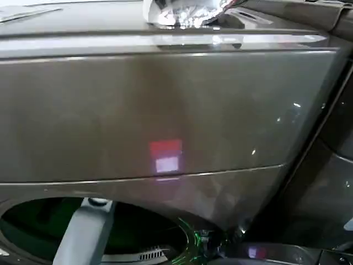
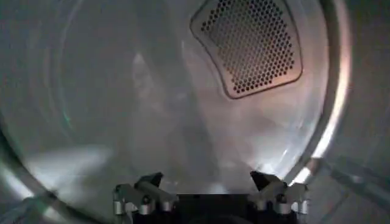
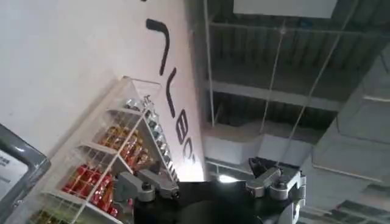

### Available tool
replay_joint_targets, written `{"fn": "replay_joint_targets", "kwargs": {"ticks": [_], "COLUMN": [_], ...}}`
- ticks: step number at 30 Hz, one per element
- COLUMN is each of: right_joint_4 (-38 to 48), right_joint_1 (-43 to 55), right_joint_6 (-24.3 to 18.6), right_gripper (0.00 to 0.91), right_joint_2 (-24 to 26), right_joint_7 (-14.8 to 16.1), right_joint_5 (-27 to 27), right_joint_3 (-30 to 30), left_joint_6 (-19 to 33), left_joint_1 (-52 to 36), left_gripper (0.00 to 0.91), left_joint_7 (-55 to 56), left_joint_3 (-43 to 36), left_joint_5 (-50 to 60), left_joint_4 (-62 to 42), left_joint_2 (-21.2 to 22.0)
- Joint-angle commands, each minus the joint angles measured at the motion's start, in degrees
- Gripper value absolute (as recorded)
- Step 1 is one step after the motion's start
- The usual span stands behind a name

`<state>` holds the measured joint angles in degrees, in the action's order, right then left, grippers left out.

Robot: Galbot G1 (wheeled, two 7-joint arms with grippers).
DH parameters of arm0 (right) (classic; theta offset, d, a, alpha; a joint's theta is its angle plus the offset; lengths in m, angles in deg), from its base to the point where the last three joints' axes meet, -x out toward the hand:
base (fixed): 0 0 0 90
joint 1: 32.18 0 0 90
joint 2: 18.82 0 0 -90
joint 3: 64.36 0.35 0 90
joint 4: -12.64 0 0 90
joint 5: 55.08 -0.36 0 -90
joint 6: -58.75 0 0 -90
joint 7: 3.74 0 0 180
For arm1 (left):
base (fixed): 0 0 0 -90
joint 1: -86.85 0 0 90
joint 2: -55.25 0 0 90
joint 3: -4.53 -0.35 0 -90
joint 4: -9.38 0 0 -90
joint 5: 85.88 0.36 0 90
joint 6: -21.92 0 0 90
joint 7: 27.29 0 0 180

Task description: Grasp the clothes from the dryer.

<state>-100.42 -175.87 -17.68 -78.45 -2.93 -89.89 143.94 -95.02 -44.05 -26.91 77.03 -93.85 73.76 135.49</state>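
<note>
Bronze-brown dryer (image 1: 165,110) metal takes up most of the head view, its round opening at lower left with the left arm reaching in. Inside the drum, the left gripper (image 2: 210,185) sits wide apart and empty; no clothes are visible ahead of it. The right gripper (image 3: 210,182), also apart, points up at shelving (image 3: 116,164), so the left is nearer.

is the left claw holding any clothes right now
No, the left claw is open inside the dryer drum with nothing between its fingers.

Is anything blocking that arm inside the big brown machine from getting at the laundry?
Nothing visible does. The left gripper is open inside the dryer drum, facing bare metal and the perforated vent. No clothes show ahead of it. The right gripper points up at the ceiling.
</note>
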Motion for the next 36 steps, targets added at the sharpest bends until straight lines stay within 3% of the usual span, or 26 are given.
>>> {"fn": "replay_joint_targets", "kwargs": {"ticks": [1, 10, 21, 36], "right_joint_4": [-0.1, -0.3, -0.7, -0.4], "right_joint_1": [0.1, 0.3, 1.7, 2.2], "right_joint_6": [0.0, -0.2, -0.6, -1.6], "right_gripper": [0.907, 0.907, 0.907, 0.907], "right_joint_2": [0.1, 0.0, -0.1, -0.4], "right_joint_7": [0.2, 0.8, 1.3, 1.8], "right_joint_5": [0.2, 0.2, 0.7, 1.2], "right_joint_3": [-0.2, -0.6, -2.0, -2.6], "left_joint_6": [0.1, -3.3, 1.4, 18.1], "left_joint_1": [-5.2, -9.5, -19.5, -28.0], "left_gripper": [0.907, 0.907, 0.907, 0.907], "left_joint_7": [-2.1, -15.3, -34.9, -51.8], "left_joint_3": [-2.5, -7.8, -20.4, -34.7], "left_joint_5": [1.7, 9.8, 21.7, 31.5], "left_joint_4": [-9.6, -14.9, -25.8, -41.3], "left_joint_2": [0.6, -0.6, -1.1, -1.0]}}
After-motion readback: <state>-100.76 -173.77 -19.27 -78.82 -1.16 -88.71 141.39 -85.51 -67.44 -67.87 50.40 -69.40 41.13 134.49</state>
